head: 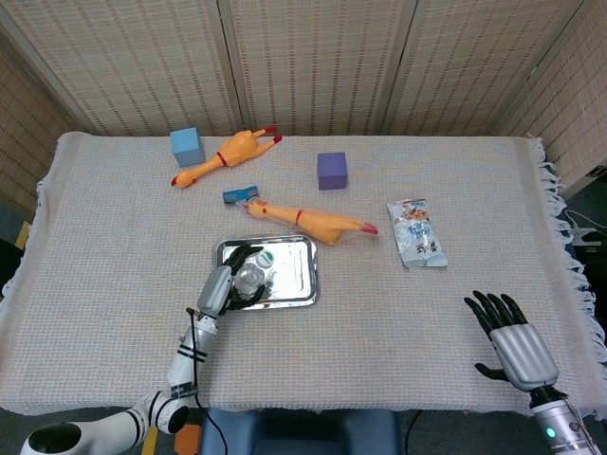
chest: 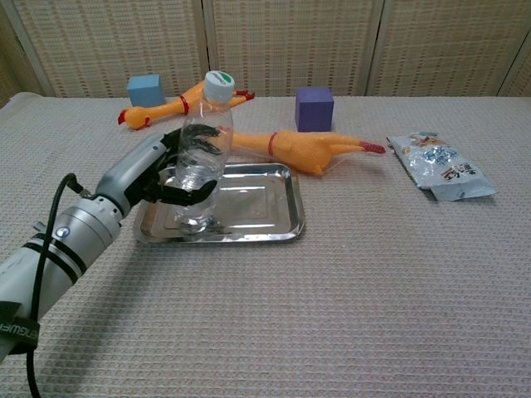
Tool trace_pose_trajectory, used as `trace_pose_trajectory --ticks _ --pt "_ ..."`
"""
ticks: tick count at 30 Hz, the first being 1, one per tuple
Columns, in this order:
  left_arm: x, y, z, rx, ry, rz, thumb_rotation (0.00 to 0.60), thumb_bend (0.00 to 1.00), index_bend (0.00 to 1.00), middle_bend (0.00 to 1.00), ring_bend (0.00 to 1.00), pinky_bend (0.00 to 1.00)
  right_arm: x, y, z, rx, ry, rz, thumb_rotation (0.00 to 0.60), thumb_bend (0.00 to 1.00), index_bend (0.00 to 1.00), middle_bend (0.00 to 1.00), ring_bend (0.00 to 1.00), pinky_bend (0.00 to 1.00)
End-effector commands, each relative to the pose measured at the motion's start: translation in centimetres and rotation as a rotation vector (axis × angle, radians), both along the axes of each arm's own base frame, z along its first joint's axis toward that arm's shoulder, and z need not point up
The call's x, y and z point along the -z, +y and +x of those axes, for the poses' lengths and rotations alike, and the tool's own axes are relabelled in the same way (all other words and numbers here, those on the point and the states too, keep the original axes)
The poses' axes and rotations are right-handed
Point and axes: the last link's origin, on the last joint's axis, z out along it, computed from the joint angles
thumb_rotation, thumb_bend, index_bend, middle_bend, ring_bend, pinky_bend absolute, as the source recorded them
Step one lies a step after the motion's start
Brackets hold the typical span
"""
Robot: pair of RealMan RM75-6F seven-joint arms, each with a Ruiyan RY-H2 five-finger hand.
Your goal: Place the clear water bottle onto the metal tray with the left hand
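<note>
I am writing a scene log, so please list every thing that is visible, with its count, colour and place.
water bottle: 1, clear with white-green cap, on the tray's left part, leaning slightly
metal tray: 1, silver, table centre-left
rubber chickens: 2, orange, one just behind the tray, one far left
blue cube: 1, far left
purple cube: 1, far centre
snack packet: 1, silver-blue, right
small blue object: 1, by the nearer chicken's head
table cloth: 1, beige
left hand: grips the bottle
right hand: open, near right
</note>
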Motion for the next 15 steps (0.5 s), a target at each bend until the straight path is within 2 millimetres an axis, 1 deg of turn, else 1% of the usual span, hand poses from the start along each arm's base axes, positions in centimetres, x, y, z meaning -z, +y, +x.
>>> trace_pose_trajectory --ticks 1,4,8,11,15 --pt "-0.2 0.3 -0.3 -0.016 0.000 -0.010 0.600 0.46 0.13 0.19 0.05 0.17 0.1 0.0 0.0 0.000 0.003 0.002 0.600 0.03 0.00 0.00 0.00 0.00" --pt "-0.1 0.4 -0.8 -0.042 0.004 -0.030 0.600 0.46 0.12 0.18 0.04 0.16 0.1 0.0 0.0 -0.001 0.004 0.001 0.600 0.03 0.00 0.00 0.00 0.00" --pt "-0.1 0.5 -1.4 -0.065 0.009 -0.056 0.600 0.45 0.08 0.15 0.00 0.12 0.1 0.1 0.1 -0.002 0.002 -0.003 0.600 0.03 0.00 0.00 0.00 0.00" --pt "-0.3 0.5 -1.6 -0.068 0.013 -0.058 0.600 0.44 0.07 0.13 0.00 0.10 0.1 0.1 0.1 -0.004 0.004 -0.001 0.600 0.03 0.00 0.00 0.00 0.00" --pt "-0.6 0.5 -1.8 -0.070 0.031 -0.035 0.600 0.40 0.02 0.06 0.00 0.03 0.2 0.1 0.1 -0.005 0.009 0.002 0.600 0.03 0.00 0.00 0.00 0.00"
